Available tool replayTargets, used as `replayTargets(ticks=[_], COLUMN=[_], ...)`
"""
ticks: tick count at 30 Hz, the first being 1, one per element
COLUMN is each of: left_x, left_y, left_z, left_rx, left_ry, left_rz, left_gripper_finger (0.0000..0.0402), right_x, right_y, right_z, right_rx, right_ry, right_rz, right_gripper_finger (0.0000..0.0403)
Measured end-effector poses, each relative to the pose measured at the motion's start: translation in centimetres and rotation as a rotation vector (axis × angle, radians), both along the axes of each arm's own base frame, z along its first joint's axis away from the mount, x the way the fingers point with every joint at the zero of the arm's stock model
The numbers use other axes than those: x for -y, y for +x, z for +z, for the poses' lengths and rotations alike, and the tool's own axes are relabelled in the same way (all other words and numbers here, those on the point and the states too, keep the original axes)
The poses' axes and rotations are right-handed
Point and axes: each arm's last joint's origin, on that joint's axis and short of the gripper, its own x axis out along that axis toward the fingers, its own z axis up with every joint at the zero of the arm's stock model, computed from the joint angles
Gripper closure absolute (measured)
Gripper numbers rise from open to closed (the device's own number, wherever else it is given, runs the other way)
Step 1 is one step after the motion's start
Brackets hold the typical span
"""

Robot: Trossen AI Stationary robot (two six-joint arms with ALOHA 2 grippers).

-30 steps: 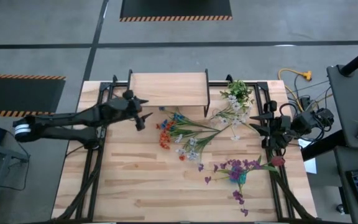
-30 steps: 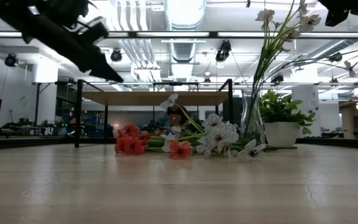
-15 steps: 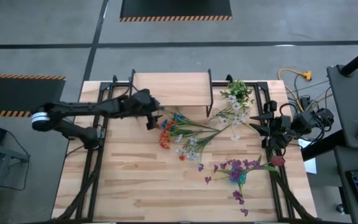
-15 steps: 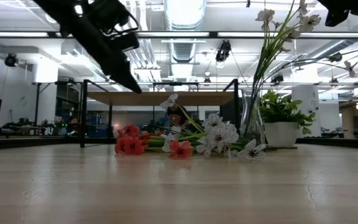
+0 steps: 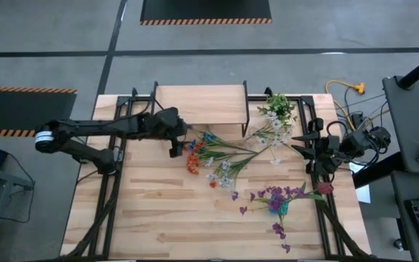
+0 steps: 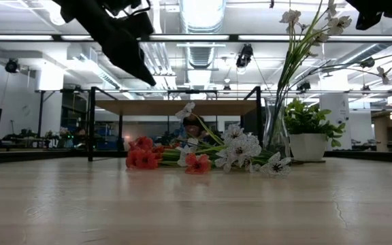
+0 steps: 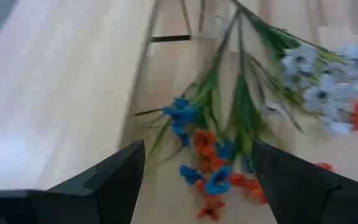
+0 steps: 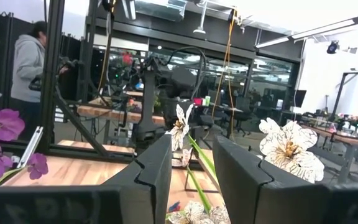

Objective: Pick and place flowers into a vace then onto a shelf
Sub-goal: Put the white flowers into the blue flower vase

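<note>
The left end effector (image 5: 181, 143) hangs above the table (image 5: 158, 211) near the left front corner of the shelf (image 5: 198, 104), and its two dark fingers (image 7: 114, 177) are spread wide with nothing between them. In the left wrist view the orange and blue flowers (image 7: 207, 163) lie on the wood just ahead of these fingers, not touching them. The shelf, a light wood board on thin black legs, stands at 12 o'clock of the table, against the far edge. In front of it, near the middle of the table, the flowers (image 5: 220, 154) lie flat in a loose heap: orange and blue blooms on the left side, white ones (image 5: 221, 173) lower, and long green stems going toward 2 o'clock. A second group, the purple flowers (image 5: 276, 200), lies at about 4 o'clock of the table. In the low view a glass vase (image 6: 275, 131) stands upright just beside a small potted plant (image 6: 308, 129) in a white pot, and tall white flowers (image 6: 297, 37) already stand in the vase. The right end effector (image 5: 312, 151) waits at the right edge of the table, at 3 o'clock. Its fingers (image 8: 154, 180) stand only a little apart; a thin green stem with a white flower (image 8: 181, 127) shows in the gap, but I cannot tell if they pinch it
</note>
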Motion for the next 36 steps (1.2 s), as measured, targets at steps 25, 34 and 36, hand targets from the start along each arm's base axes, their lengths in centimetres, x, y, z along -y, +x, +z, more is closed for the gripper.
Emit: replayTargets(ticks=[25, 34, 36], left_x=[5.2, 5.7, 5.7], left_y=[9.7, 11.9, 12.2], left_z=[-1.6, 0.3, 0.8], left_rx=[-0.302, -0.276, -0.262], left_ry=[-0.049, -0.034, -0.043], left_rz=[-0.173, -0.2, -0.209], left_gripper_finger=[0.0125, 0.0125, 0.0125], right_x=[0.0, 0.0, 0.0], right_y=[0.0, 0.0, 0.0], right_z=[0.0, 0.0, 0.0], right_rx=[-0.003, -0.004, -0.004], right_ry=[-0.002, -0.003, -0.002], right_rz=[0.001, 0.001, 0.001], right_gripper_finger=[0.0294, 0.0294, 0.0294])
